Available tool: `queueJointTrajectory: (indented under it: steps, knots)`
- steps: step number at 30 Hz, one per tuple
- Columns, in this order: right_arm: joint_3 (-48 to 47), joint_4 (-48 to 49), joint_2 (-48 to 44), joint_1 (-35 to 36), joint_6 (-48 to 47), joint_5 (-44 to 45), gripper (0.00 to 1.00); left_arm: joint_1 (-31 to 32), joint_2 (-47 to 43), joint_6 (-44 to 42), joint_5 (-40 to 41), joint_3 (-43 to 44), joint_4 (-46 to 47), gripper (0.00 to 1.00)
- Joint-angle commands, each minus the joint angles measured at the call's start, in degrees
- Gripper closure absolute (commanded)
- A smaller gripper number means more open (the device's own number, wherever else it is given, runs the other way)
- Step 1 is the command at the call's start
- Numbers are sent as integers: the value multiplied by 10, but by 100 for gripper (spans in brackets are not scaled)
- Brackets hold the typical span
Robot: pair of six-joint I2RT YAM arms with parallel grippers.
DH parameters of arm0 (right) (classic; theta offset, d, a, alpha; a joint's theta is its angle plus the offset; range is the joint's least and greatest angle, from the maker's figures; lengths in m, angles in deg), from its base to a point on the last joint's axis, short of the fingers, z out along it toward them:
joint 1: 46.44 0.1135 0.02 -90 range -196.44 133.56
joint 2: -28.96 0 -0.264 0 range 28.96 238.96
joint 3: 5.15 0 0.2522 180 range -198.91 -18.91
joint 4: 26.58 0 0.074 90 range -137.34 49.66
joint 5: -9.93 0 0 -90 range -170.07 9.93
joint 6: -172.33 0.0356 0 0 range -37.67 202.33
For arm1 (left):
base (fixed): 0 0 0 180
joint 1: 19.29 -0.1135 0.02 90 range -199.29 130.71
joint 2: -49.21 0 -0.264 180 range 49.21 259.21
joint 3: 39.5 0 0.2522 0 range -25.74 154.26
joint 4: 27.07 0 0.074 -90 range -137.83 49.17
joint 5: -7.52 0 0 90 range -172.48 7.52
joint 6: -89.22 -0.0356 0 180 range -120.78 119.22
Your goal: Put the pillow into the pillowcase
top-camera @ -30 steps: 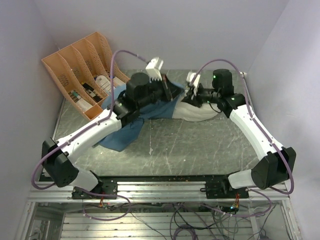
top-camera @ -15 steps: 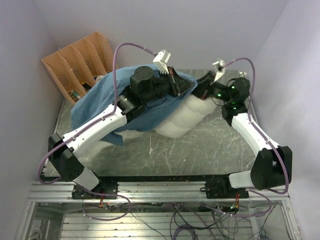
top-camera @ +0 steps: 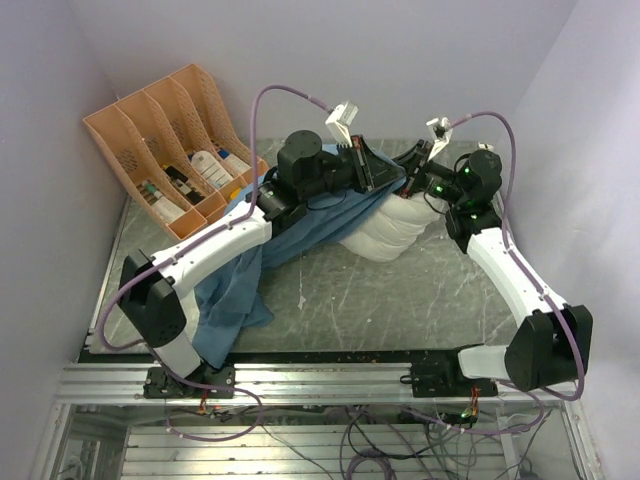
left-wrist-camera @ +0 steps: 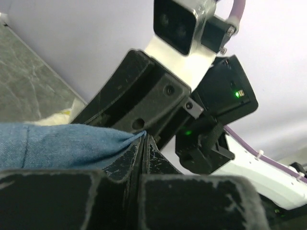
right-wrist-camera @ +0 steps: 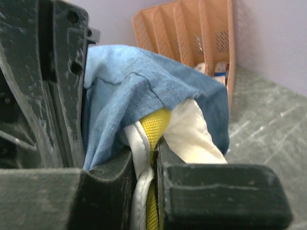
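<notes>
From above, both arms meet at the far side of the table (top-camera: 400,290). The left gripper (top-camera: 378,175) and right gripper (top-camera: 412,172) are nearly nose to nose, holding the bundle up. The pillow (top-camera: 385,228) bulges white below them, and the blue pillowcase (top-camera: 310,225) runs back along the left arm and drapes down towards the near left edge. An orange file organiser (top-camera: 150,130) stands at the far left corner.

On the left wrist camera, the left gripper (left-wrist-camera: 144,136) has its jaws pressed together on a fold of pillowcase (left-wrist-camera: 57,146), with a sliver of cream pillow (left-wrist-camera: 62,115) just behind it.

On the right wrist camera, the right gripper (right-wrist-camera: 153,143) is pinching the pillow (right-wrist-camera: 192,134) by its yellow edge. The pillowcase (right-wrist-camera: 134,86) hoods over that corner, and the organiser (right-wrist-camera: 192,28) shows beyond.
</notes>
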State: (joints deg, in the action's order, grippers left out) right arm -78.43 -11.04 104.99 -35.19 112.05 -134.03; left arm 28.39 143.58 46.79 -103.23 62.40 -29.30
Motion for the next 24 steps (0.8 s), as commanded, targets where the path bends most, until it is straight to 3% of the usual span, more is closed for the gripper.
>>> queueJointTrajectory:
  steps: [1,6,9,11,13,16,19,24]
  knots:
    - [-8,-65,-40,5,30,78,100,-3,38,34,-42,37,51,93]
    - [-62,-117,-26,-9,108,50,100,-15,62,63,-68,79,62,93]
    - [-83,-171,6,-12,87,76,100,-42,71,93,-64,76,69,93]
    - [-101,-221,51,-19,34,108,90,-80,81,108,-58,55,71,93]
    - [-128,-272,94,-22,-46,168,72,-118,95,106,-35,39,49,89]
    - [-170,-314,156,-50,-151,229,39,-162,129,53,35,79,-79,48]
    - [-248,-364,203,-104,-222,258,21,-175,145,-30,144,164,-186,22]
    - [-308,-412,193,-157,-354,252,6,-175,138,-125,213,282,-260,11]
